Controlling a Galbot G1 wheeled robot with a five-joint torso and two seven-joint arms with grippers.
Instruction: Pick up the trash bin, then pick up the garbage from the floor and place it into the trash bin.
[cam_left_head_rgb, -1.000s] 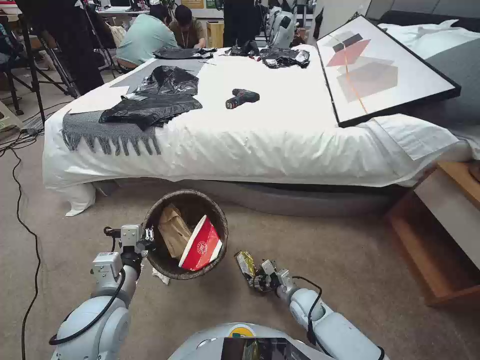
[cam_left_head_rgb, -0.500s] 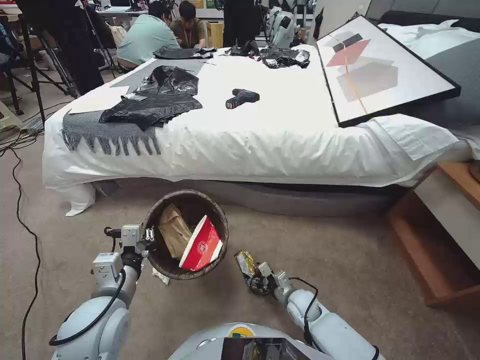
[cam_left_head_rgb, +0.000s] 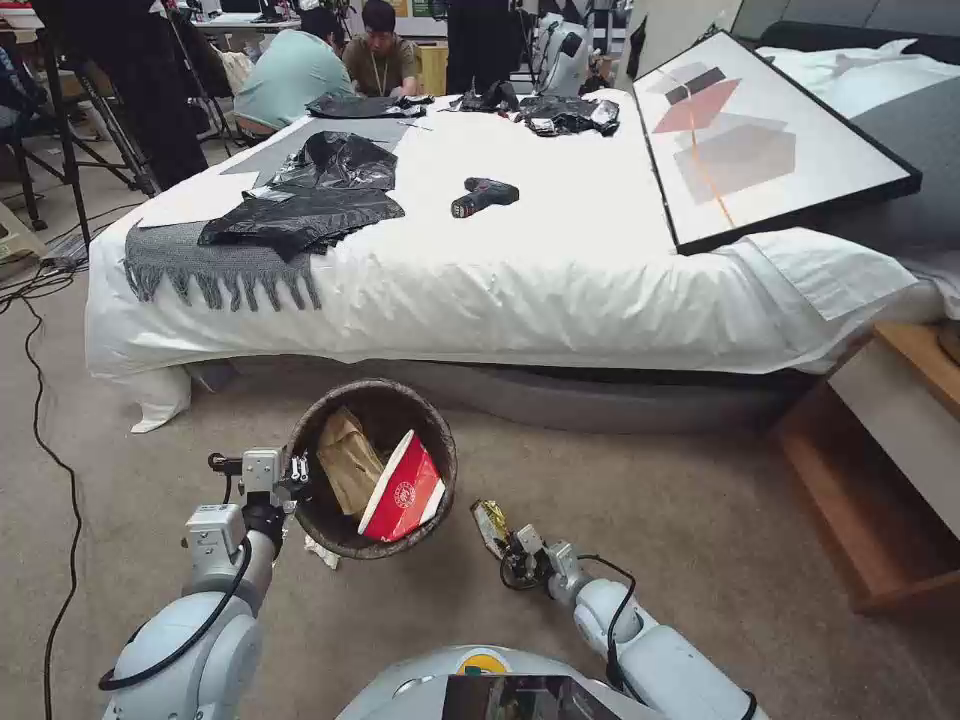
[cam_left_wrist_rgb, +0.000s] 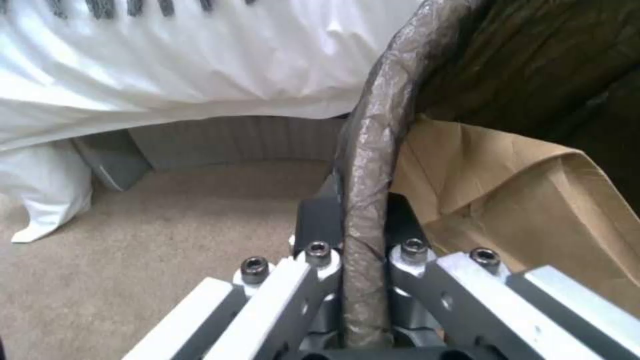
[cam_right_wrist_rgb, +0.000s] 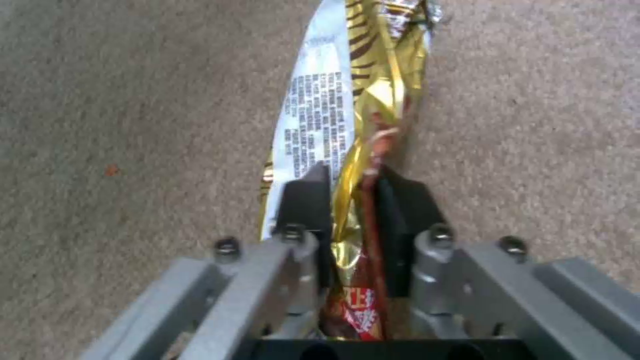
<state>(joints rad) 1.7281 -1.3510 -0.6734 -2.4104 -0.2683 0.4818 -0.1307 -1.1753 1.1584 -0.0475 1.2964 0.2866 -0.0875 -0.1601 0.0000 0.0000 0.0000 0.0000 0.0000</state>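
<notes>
Left tool (cam_left_head_rgb: 296, 470) pinches the rim of the bin (cam_left_head_rgb: 372, 467), one finger (cam_left_wrist_rgb: 313, 225) outside and one inside; the rim, wrapped in a dark brown-black bag, runs straight between the fingers. The bin is round with a dark interior and sits beside the bed (cam_left_head_rgb: 520, 260). Inside it, just past the left tool, lies a creased brown paper bag (cam_left_head_rgb: 347, 460); a red-and-white carton (cam_left_head_rgb: 401, 497) leans against its far side. Right tool (cam_left_head_rgb: 503, 553) is pressed together on a wrapper (cam_left_head_rgb: 489, 520), just beside the bin on the side away from the left tool. The wrapper is crumpled gold foil with brown stripes, a silvery panel of small print and a red patch near the tool's base; it extends past the fingertips over the carpet (cam_left_head_rgb: 700, 520).
</notes>
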